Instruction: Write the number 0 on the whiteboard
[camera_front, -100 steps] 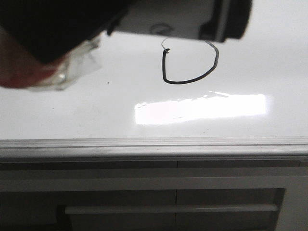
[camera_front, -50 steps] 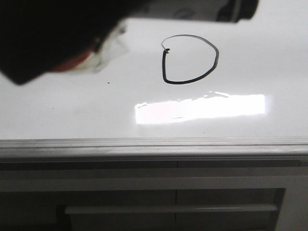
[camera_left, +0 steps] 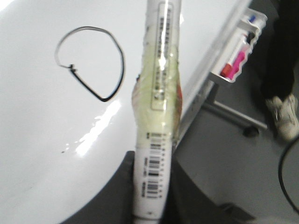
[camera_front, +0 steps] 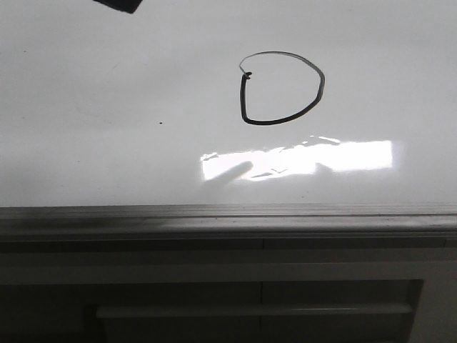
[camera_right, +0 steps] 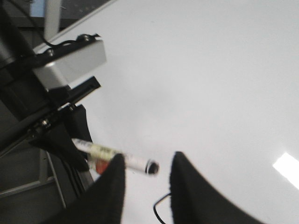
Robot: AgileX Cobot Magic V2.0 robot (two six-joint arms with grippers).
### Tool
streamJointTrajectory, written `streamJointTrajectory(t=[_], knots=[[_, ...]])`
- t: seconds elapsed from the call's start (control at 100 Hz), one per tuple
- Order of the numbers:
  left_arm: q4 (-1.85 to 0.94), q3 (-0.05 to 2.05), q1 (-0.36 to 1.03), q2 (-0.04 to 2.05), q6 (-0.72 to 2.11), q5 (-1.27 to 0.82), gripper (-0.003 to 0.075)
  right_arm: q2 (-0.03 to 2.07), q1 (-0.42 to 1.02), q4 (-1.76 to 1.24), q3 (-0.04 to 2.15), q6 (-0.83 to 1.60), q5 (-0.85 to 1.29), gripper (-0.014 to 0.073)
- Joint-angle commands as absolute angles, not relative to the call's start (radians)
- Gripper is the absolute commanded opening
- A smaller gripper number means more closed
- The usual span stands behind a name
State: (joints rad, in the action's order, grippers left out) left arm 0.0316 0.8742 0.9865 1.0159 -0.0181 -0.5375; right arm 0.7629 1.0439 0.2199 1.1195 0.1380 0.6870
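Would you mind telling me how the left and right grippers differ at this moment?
The left gripper is shut on a marker, its barrel pointing out over the whiteboard; the right gripper holds nothing, its jaws standing apart. The left gripper's marker is beside the number 0 and off the surface; the right gripper sees only the loop's edge. Both hover above the whiteboard.

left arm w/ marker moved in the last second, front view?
Yes. It has pulled up and left out of frame, away from the number 0; only a dark corner remains at the whiteboard's top edge.
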Motion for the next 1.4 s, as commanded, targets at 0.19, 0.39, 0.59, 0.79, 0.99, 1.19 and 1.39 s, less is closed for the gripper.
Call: streamJointTrajectory(t=[0.19,0.39,0.59,0.79,0.99,1.19,1.39], knots=[[0.047,0.803,0.742,1.051,-0.316,-0.130,-0.0020,0.591,1.007,0.237,1.036,0.115,0.661,-0.0069],[0.031,0.802,0.663,1.145,-0.335,-0.048,-0.0020,0.585,1.007,0.237,0.927,0.069,0.639,-0.0069],[0.022,0.802,0.652,1.233,-0.335,0.026,-0.0020,0.585,1.007,0.237,0.864,0.028,0.561,-0.0069],[0.000,0.802,0.652,1.279,-0.335,0.036,-0.0020,0.585,1.007,0.237,0.857,0.026,0.547,-0.0069],[-0.022,0.802,0.652,1.325,-0.335,0.036,-0.0019,0.586,1.007,0.237,0.857,0.026,0.546,-0.0069],[-0.075,0.802,0.652,1.363,-0.335,0.036,-0.0006,0.586,1.007,0.237,0.857,0.026,0.546,-0.0069],[-0.075,0.802,0.652,1.363,-0.335,0.043,0.0235,0.586,1.007,0.237,0.857,0.026,0.546,-0.0069]])
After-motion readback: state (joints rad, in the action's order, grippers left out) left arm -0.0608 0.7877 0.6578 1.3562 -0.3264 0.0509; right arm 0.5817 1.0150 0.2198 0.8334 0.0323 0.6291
